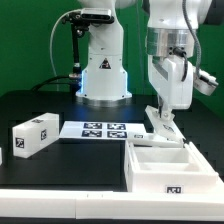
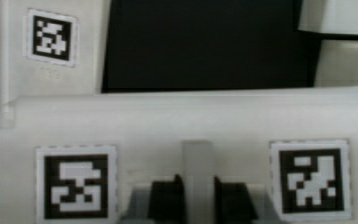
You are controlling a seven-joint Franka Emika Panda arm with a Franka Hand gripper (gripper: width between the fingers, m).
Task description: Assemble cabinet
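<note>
My gripper (image 1: 164, 106) hangs at the exterior view's right, over the far edge of the open white cabinet shell (image 1: 176, 170). It is shut on a white cabinet panel (image 1: 162, 124), which it holds at a slant just behind the shell. In the wrist view my two dark fingers (image 2: 167, 203) close on a narrow white ridge of that panel (image 2: 194, 120), which carries two square tags. Whether the panel touches the shell I cannot tell. A separate white cabinet block (image 1: 35, 133) with tags lies on the black table at the exterior view's left.
The marker board (image 1: 105, 128) lies flat in the middle, in front of the robot base (image 1: 103, 75). A white table edge (image 1: 60, 200) runs along the front. In the wrist view another tagged white part (image 2: 51, 40) shows beyond the panel.
</note>
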